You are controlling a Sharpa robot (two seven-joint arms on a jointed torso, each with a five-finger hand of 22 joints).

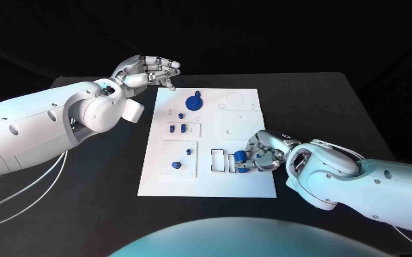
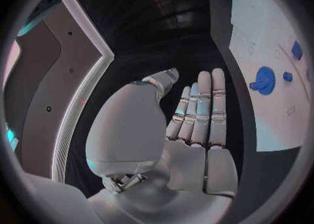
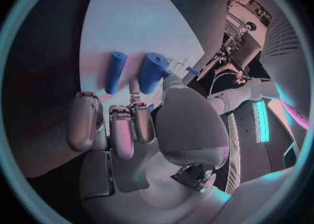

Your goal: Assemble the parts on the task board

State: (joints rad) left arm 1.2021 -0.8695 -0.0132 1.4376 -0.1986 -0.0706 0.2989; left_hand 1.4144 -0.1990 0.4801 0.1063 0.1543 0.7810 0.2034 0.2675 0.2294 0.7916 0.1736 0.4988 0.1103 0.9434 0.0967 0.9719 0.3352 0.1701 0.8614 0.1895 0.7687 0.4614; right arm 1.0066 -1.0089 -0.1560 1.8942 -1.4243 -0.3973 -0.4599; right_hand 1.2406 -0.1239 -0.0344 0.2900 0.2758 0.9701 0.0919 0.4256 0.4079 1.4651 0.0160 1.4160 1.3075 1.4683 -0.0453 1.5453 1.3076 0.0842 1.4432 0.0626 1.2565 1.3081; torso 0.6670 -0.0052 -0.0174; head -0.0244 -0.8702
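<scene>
Your right hand point(image 1: 259, 153) sat curled over the task board point(image 1: 240, 185), fingertips at two blue cylinders point(image 3: 152, 72) lying parallel just ahead; whether it pinched one, I couldn't tell; your left hand point(image 1: 147, 69), fingers together, hovered well apart.
</scene>
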